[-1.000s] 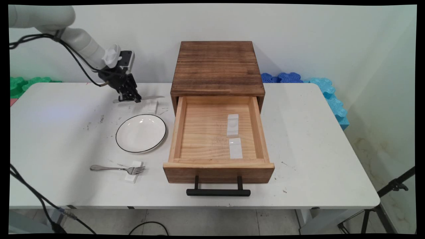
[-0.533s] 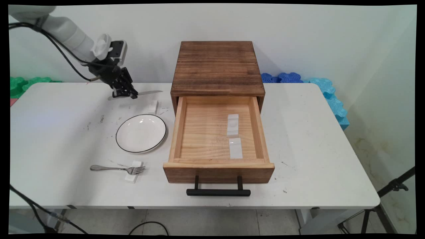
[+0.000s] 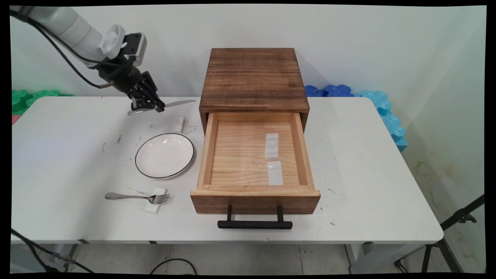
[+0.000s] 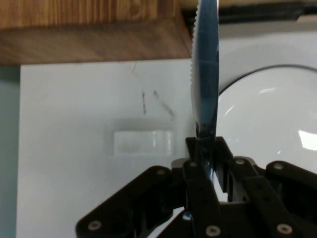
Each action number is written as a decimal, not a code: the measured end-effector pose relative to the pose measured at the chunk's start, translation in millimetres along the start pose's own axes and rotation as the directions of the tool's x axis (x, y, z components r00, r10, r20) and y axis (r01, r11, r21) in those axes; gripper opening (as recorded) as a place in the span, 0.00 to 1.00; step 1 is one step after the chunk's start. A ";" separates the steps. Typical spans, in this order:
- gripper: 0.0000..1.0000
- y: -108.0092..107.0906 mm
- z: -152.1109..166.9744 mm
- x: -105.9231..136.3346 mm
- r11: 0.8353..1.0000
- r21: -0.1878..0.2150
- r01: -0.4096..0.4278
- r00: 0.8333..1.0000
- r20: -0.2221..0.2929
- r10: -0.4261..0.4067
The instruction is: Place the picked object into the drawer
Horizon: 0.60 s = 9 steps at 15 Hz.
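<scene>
My gripper is shut on a metal table knife and holds it in the air above the table's far left part. The blade points right, toward the wooden drawer box. In the hand view the knife runs upward from between my fingers, with the serrated edge on its left. Below it on the table lies a small white rest, seen also in the hand view as the white rest. The white plate with a black rim lies nearer, and the plate fills the hand view's right side.
The box's drawer is pulled out and holds two white rests. Its black handle juts toward the table's near edge. A fork lies with its tines on another white rest at the front left.
My gripper has lifted the knife off the white rest and carried it up; it now hangs higher, with its blade tip slightly raised toward the box.
</scene>
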 end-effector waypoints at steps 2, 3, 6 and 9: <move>0.00 8.9 -6.1 13.3 1.000 -0.006 -0.001 1.000 -0.016 0.001; 0.00 13.6 -8.3 21.8 1.000 -0.010 -0.004 1.000 -0.026 0.004; 0.00 26.0 -12.6 45.5 1.000 -0.020 -0.014 0.999 -0.053 0.013; 0.00 37.5 -13.9 72.1 0.999 -0.027 -0.028 0.996 -0.080 0.026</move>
